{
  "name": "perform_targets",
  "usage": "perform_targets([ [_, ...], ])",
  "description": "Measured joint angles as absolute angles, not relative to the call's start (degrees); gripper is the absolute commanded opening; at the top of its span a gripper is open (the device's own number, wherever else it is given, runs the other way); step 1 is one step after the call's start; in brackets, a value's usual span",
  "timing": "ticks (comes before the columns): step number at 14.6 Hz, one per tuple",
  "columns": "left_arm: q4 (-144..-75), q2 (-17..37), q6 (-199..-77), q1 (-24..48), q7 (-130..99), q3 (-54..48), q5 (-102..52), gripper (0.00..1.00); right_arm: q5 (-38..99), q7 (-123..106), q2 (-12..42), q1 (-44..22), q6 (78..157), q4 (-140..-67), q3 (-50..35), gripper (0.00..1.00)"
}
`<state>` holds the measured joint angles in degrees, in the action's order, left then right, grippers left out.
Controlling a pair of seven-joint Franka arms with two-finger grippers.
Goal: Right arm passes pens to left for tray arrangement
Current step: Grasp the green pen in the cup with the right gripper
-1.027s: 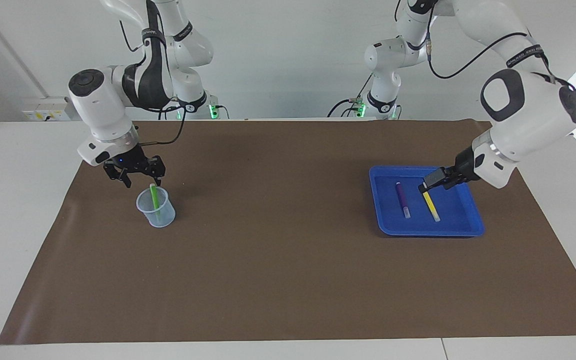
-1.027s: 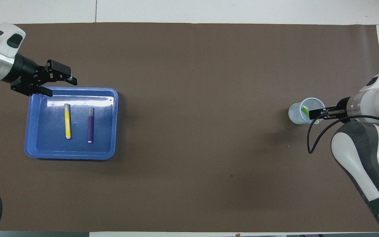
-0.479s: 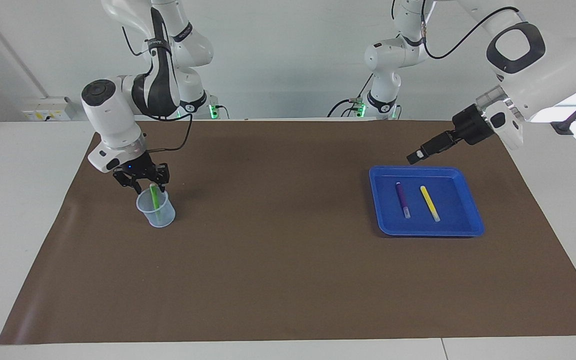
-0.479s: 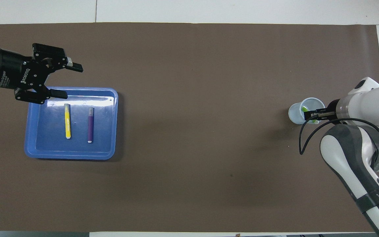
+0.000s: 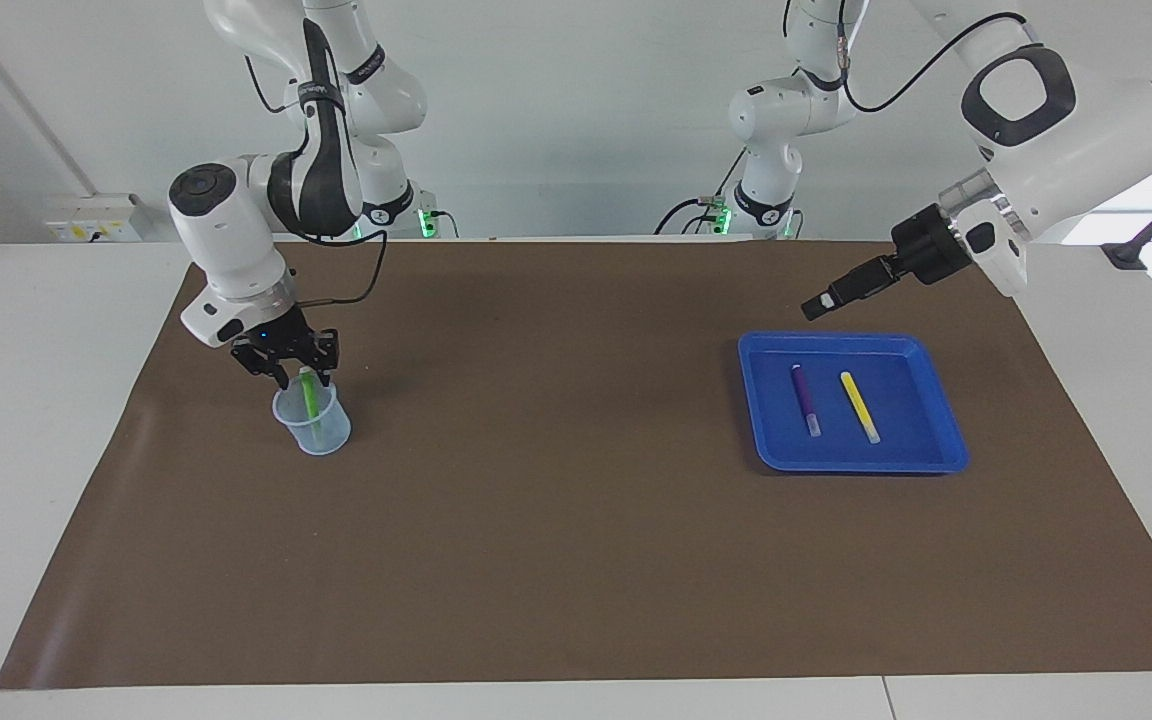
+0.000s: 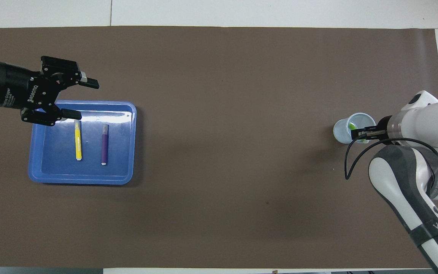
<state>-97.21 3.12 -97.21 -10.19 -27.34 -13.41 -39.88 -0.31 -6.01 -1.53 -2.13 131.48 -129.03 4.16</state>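
**Green pen left in the cup, two pens already in the tray**

Green is the one colour missing from the tray. Going left to right across the facing view, the right gripper (image 5: 294,366) comes first, lowered onto the top of the green pen (image 5: 309,395), which stands tilted in the small clear cup (image 5: 313,420) toward the right arm's end of the brown mat (image 5: 556,520). Its fingertips sit on either side of the pen's upper end but are still well apart, so I judge the pen not yet gripped, its lower part resting inside the cup.

Well apart from the cup, toward the left arm's end, the blue tray (image 5: 941,462) holds the purple pen (image 5: 805,399) and, beside it on the side away from the cup, the yellow pen (image 5: 860,406). Both lie flat, roughly parallel, not touching, pale tips pointing away from the robots.

Last comes the left gripper (image 5: 818,306), raised over the mat at the tray's edge farthest from the robots, fingers spread and holding nothing.

Two of three pens look placed. What remains, by my reading: grip the green pen, lift it clear of the cup, carry it toward the tray, hand it to the left gripper, and lay it down alongside the other two.
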Motion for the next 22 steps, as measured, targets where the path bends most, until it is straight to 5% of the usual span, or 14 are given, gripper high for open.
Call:
perform_targets([
  [2, -97.2, 3.1, -97.2, -10.2, -27.4, -13.4, -39.9, 1.0, -0.3, -6.0, -1.5, -2.1, 131.5, -129.2, 4.2, 0.57],
  [4, -97.2, 3.1, -97.2, -10.2, -27.4, -13.4, -39.9, 1.0, -0.3, -6.0, -1.6, -2.1, 131.5, -129.2, 4.2, 0.16],
  [6, -97.3, 3.1, -97.2, -10.2, -27.4, -13.4, -39.9, 1.0, -0.3, -6.0, -1.7, -2.1, 131.5, -129.2, 4.1, 0.0],
  [14, -97.3, 3.0, -97.2, -10.2, -27.4, -13.4, -39.9, 1.0, -0.3, -6.0, -2.0, -2.1, 130.1, -128.7, 4.1, 0.0],
  [22, -97.3, 3.0, -97.7, -10.2, -28.6, -13.4, -40.6, 1.0, -0.3, -6.0, -5.4, -2.1, 108.7, -116.3, 4.2, 0.0],
])
